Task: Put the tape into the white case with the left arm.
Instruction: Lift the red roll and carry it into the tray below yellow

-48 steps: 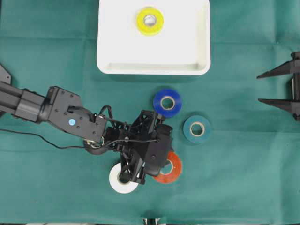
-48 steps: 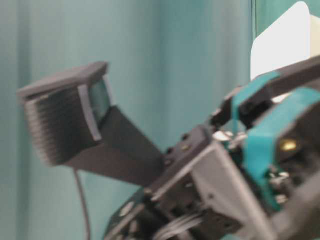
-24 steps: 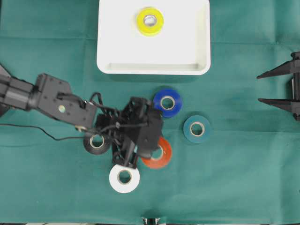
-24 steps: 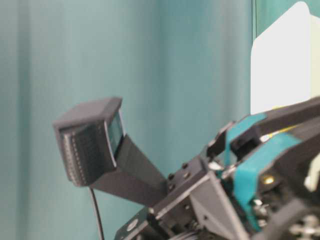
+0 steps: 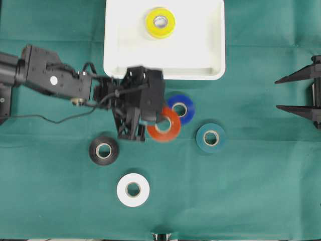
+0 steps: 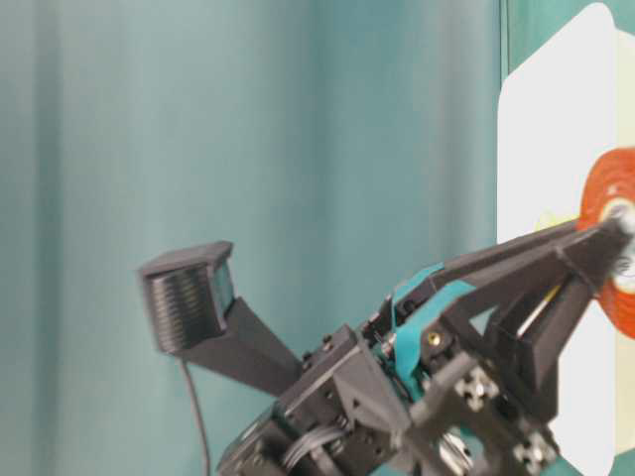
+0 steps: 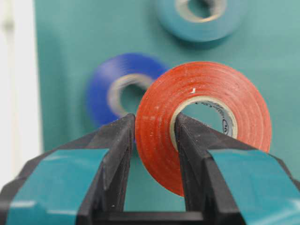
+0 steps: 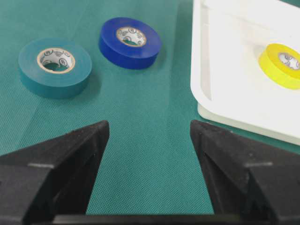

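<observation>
My left gripper (image 5: 152, 122), with teal bands, is shut on the wall of an orange-red tape roll (image 5: 164, 124). One finger is inside the core and one outside, as the left wrist view (image 7: 154, 129) shows on the roll (image 7: 159, 126). The roll hangs in the air just in front of the white case (image 5: 215, 60), partly over a blue roll (image 5: 184, 106). The roll also shows in the table-level view (image 6: 610, 248). A yellow roll (image 5: 160, 22) lies in the case. My right gripper (image 5: 279, 93) is open and empty at the right edge.
On the green cloth lie a teal roll (image 5: 211, 138), a black roll (image 5: 104, 149) and a white roll (image 5: 133, 190). The right wrist view shows the teal roll (image 8: 55, 67), the blue roll (image 8: 130, 42) and the case (image 8: 206, 70) with the yellow roll (image 8: 280, 64).
My left gripper has lifted the orange-red roll and carried it away from the front edge toward the white case. The black and white rolls are now uncovered. The right arm has not moved.
</observation>
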You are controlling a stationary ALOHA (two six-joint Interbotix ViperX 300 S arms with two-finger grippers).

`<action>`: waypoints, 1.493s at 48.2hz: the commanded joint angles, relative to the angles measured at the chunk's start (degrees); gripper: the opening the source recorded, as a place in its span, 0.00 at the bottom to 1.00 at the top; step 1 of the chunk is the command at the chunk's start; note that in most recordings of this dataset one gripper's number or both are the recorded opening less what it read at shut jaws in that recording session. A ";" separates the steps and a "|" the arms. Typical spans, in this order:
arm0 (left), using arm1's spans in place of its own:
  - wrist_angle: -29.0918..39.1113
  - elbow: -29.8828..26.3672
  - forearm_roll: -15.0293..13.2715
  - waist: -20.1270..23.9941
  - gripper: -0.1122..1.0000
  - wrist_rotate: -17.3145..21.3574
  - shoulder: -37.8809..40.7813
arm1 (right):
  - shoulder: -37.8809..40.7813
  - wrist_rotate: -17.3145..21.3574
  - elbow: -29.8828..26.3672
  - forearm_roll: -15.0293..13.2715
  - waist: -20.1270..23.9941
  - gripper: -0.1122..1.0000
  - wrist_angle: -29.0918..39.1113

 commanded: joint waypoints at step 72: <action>-4.13 0.09 0.09 18.37 0.33 6.24 2.02 | 0.35 0.00 -0.53 -0.09 -0.09 0.97 -0.35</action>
